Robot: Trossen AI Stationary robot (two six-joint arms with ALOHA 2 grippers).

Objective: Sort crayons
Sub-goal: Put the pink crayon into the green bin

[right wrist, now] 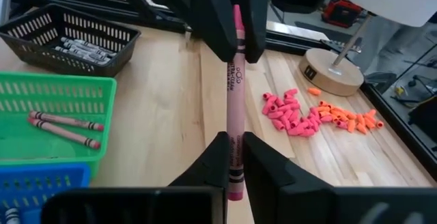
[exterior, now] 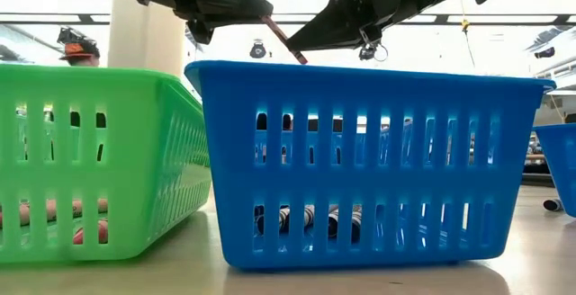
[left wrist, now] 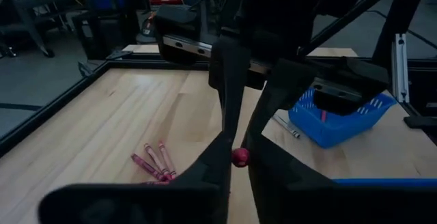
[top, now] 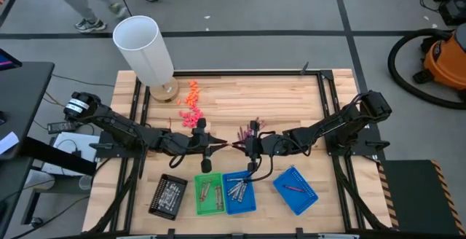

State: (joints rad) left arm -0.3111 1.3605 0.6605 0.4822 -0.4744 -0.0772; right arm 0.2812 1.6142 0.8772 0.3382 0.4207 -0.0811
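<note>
A magenta-pink crayon (right wrist: 233,87) hangs in the air over the table's middle, between my two grippers. My right gripper (right wrist: 233,142) is shut on one end and my left gripper (left wrist: 239,149) on the other. They meet tip to tip (top: 233,146) just beyond the trays. Loose crayons (top: 250,130) lie on the wood behind them. The green tray (top: 209,194), the blue tray (top: 239,192) and the black tray (top: 168,195) hold crayons lying flat. A single crayon lies in the second blue tray (top: 295,189). My left gripper pinches the crayon's far end (right wrist: 237,20) between its two fingers, coming level from the table's left, fingers along the crayon. In its wrist view that end shows as a round dot (left wrist: 240,157). My right gripper pinches the crayon's other end (right wrist: 233,130) between its two fingers, coming from the table's right, fingers across the crayon. The crayon is lifted clear and slants steeply in the low view (exterior: 286,41).
A white lamp (top: 145,49) stands at the far left on a round base. Orange and pink bits (top: 191,108) are scattered next to it. The trays stand in a row along the near edge. Bare wood lies at the far right.
</note>
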